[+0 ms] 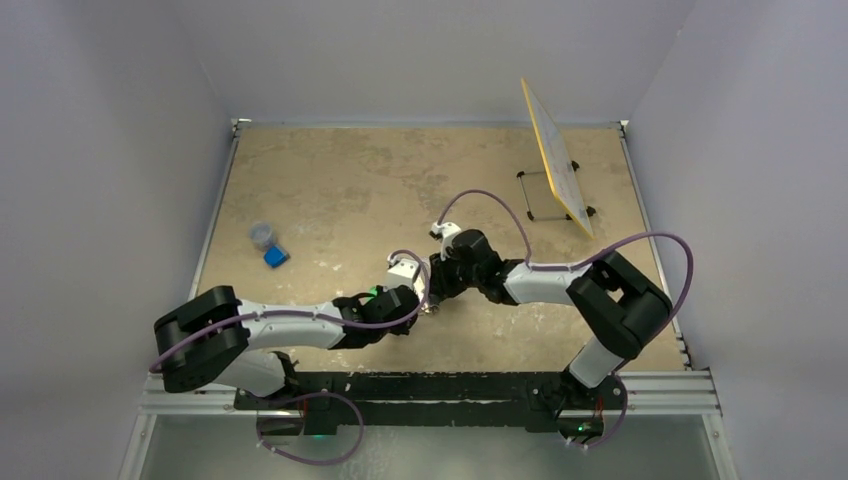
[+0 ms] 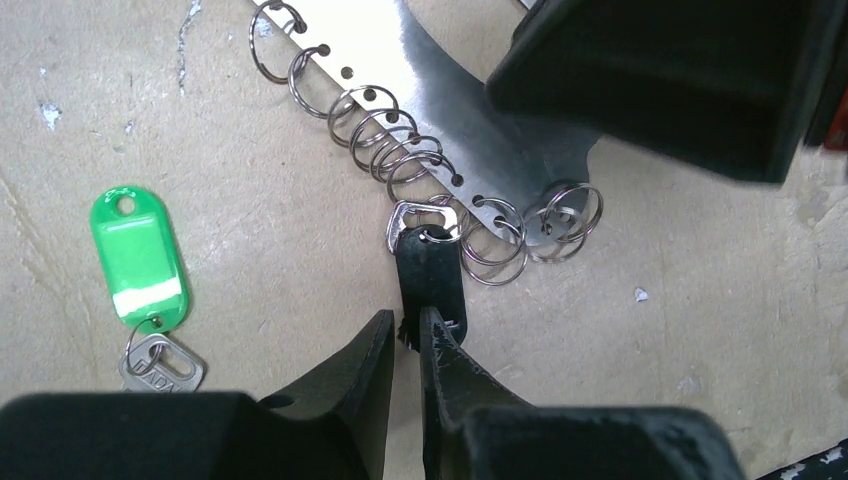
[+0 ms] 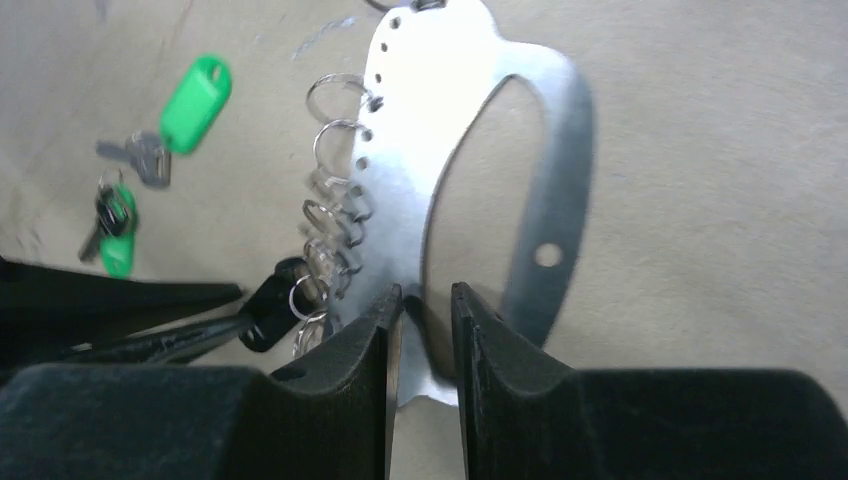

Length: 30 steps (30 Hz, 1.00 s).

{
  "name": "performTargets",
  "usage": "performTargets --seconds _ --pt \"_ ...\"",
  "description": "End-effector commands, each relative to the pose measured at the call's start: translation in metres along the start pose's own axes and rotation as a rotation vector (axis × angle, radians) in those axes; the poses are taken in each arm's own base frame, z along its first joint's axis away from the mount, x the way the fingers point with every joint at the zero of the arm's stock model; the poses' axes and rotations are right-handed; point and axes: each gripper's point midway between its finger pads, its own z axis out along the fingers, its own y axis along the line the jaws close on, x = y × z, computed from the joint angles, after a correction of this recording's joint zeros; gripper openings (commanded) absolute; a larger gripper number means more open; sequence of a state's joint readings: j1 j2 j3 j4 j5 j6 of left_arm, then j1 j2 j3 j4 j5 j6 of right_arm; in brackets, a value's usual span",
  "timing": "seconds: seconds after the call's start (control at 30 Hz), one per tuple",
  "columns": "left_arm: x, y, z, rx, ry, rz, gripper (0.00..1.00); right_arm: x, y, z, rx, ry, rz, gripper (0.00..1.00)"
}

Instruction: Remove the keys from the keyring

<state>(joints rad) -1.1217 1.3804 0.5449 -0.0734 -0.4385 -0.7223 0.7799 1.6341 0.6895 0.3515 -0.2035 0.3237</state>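
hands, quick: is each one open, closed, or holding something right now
left hand: closed on the black oblong key tag.
right hand: closed on the edge of the flat silver metal keyring.

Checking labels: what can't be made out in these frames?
Right wrist: rings beside right claw blurred, uncountable; keyring top cut by frame edge.
Left wrist: black key tag's end partly hidden by left claw; right claw covers keyring's far end.
Top: keyring too small, masked by both claws.
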Motion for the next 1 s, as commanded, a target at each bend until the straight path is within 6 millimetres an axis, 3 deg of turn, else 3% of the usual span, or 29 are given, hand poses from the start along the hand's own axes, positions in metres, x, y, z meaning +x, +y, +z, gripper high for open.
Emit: performTargets --seconds 0.0,0.13,0.33,0.43,0.53,0.6,0.8,0.97 --pt "0.031 0.028 -0.005 -0.085 0.094 0.032 0.13 0.014 -0.056 -0.007 0.19 0.041 0.187 0.29" --pt "0.038 0.033 -0.004 -0.104 0.115 0.032 0.13 0.025 -0.075 -0.007 0.218 0.076 0.264 0.29" --pt "0.037 0.042 -0.01 -0.143 0.114 0.024 0.13 0.023 -0.097 -0.012 0.336 0.078 0.331 0.31" --pt "0.031 0.038 -0.013 -0.122 0.093 0.02 0.13 0.01 -0.09 -0.014 0.293 0.053 0.287 0.31" --pt "0.016 0.021 -0.013 -0.036 0.044 0.026 0.16 -0.006 -0.081 -0.015 0.245 0.014 0.254 0.32" --pt "0.002 0.007 -0.014 0.03 -0.007 0.034 0.24 -0.008 -0.077 -0.016 0.229 0.012 0.245 0.32" --pt "-0.045 -0.025 -0.013 0.159 -0.189 0.094 0.6 -0.002 -0.075 -0.01 0.203 0.037 0.236 0.32" --pt "-0.065 -0.033 0.007 0.142 -0.175 0.106 0.67 0.001 -0.073 -0.007 0.185 0.044 0.245 0.32"
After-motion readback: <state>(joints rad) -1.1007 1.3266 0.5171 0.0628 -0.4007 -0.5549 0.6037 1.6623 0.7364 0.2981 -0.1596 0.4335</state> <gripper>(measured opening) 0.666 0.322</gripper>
